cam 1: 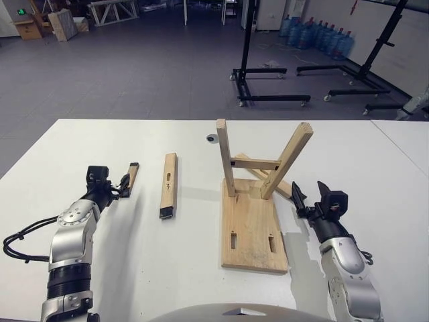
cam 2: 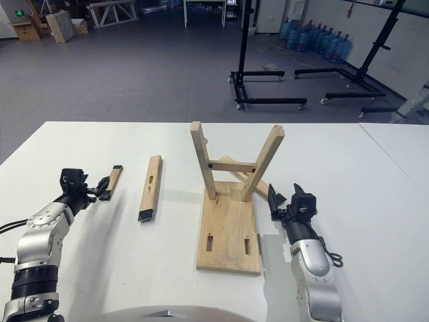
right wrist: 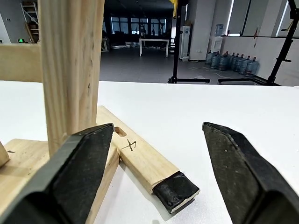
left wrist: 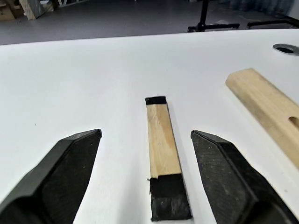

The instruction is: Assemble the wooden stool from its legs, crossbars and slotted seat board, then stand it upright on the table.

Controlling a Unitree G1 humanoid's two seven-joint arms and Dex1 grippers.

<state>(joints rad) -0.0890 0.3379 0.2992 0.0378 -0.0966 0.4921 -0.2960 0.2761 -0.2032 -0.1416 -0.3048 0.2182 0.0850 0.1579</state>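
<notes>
Left wrist view: the crossbar point(left wrist: 162, 140) lies on the table, below and beyond the spread left pincer point(left wrist: 145, 133).

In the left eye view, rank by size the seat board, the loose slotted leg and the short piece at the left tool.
1. Seat board, clearly largest.
2. Loose slotted leg.
3. Short piece at the left tool, smallest.
</notes>
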